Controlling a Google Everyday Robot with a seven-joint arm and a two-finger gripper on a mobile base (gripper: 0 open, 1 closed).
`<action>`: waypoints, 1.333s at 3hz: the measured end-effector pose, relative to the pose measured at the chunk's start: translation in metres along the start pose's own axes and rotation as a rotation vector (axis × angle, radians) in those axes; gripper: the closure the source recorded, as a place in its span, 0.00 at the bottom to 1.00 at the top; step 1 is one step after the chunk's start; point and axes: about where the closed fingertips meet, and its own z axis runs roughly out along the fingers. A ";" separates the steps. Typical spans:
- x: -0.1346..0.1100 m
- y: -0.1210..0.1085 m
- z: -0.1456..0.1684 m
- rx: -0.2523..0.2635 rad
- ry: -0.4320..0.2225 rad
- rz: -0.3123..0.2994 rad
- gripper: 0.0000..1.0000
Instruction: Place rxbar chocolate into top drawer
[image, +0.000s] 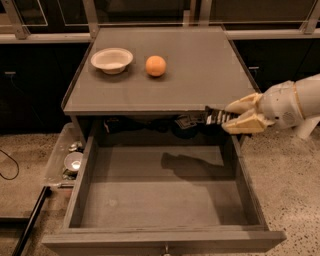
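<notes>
Claw (228, 118) at right of frame, just past the front edge of the table (200, 65), hanging over the back-right corner of the top drawer (165, 240). Claw closed around the rxbar chocolate (213, 116): pale fingers (242, 104) above and below, the bar's dark end sticking out leftward, roughly level. Bar is in the air, clear of the drawer floor. Drawer pulled fully open; arm's shadow (190, 167) on its grey bottom. On the table: white bowl (112, 59) back left, orange (155, 65) just beside it, apart.
</notes>
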 end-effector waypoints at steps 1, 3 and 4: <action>0.004 0.004 0.006 -0.016 0.005 0.008 1.00; 0.017 0.033 0.056 -0.079 0.007 -0.002 1.00; 0.045 0.069 0.112 -0.164 0.045 -0.034 1.00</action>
